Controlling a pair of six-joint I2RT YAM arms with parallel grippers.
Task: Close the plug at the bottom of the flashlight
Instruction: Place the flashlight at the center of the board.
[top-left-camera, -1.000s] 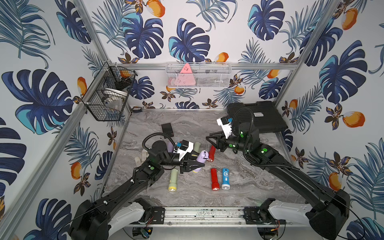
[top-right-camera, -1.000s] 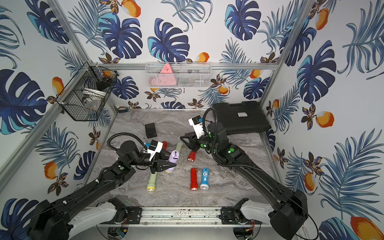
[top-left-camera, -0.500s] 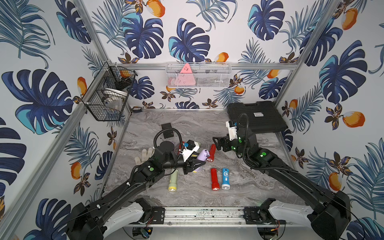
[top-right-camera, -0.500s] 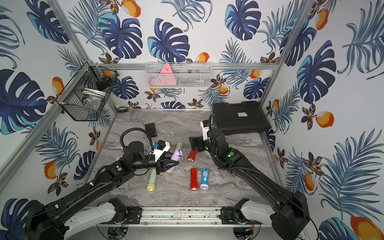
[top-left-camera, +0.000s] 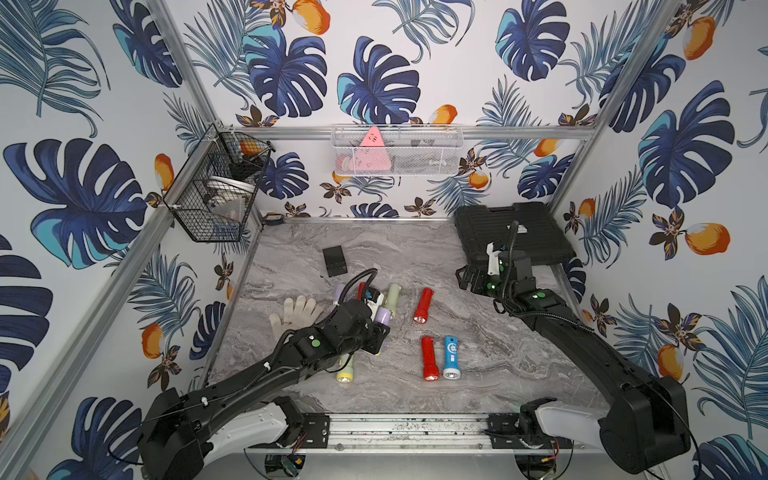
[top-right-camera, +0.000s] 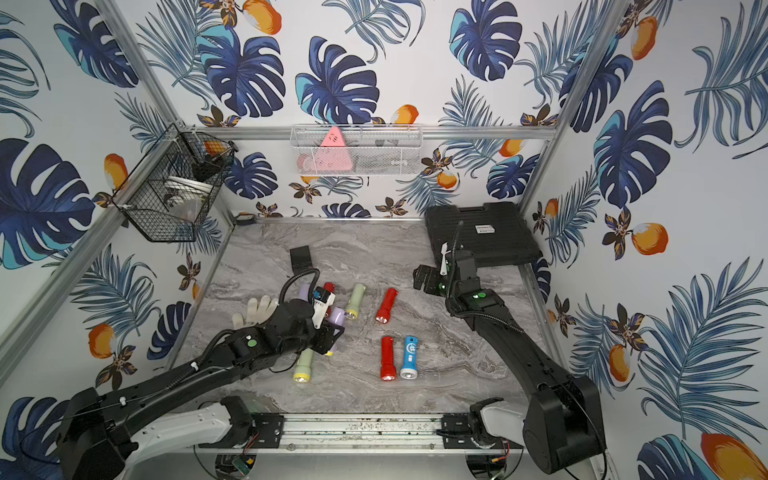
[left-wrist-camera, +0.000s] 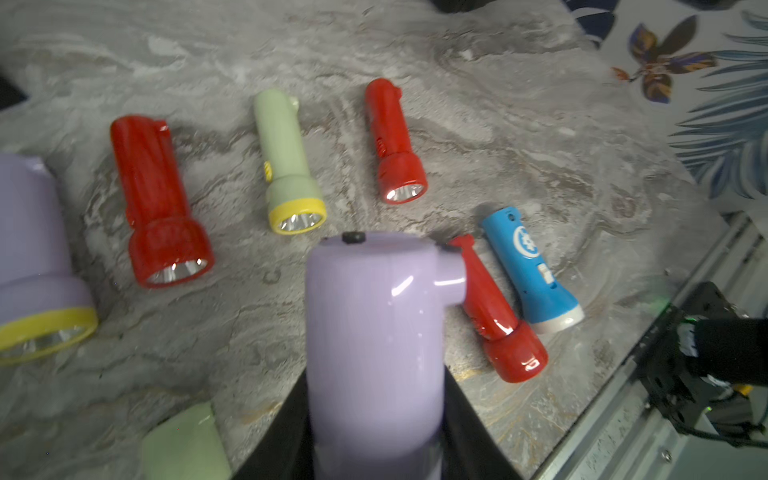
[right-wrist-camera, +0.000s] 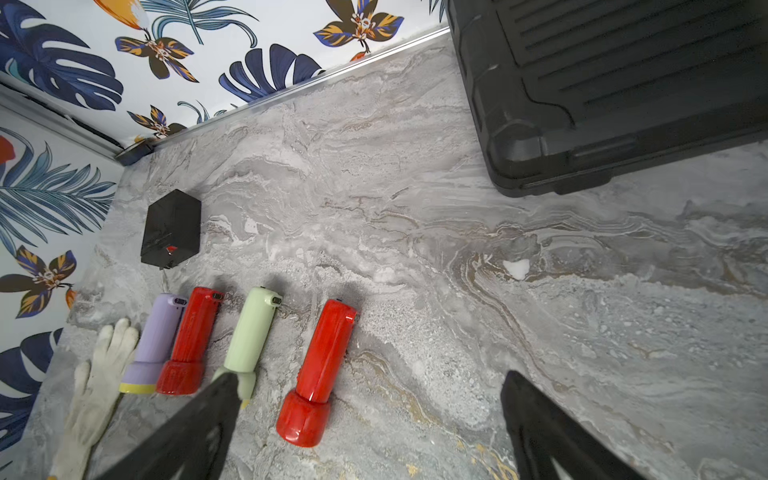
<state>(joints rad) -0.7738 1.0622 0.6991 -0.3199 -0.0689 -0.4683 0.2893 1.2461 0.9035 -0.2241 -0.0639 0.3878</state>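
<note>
Lilac flashlight (left-wrist-camera: 374, 316) sits clamped in the outstretched left end effector (left-wrist-camera: 376, 424); the right end effector (top-left-camera: 469, 279) stands spread wide.

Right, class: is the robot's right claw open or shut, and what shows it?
Open. In the right wrist view the right claw has its two black fingers spread wide apart, with nothing held between them.

Lilac flashlight (left-wrist-camera: 374, 332), glossy smooth barrel, short side lug near tail, small black plug (left-wrist-camera: 353, 237) at tail rim, seating unclear, clamped in left gripper (left-wrist-camera: 376, 419), above tabletop, left of centre, mid-depth.
</note>
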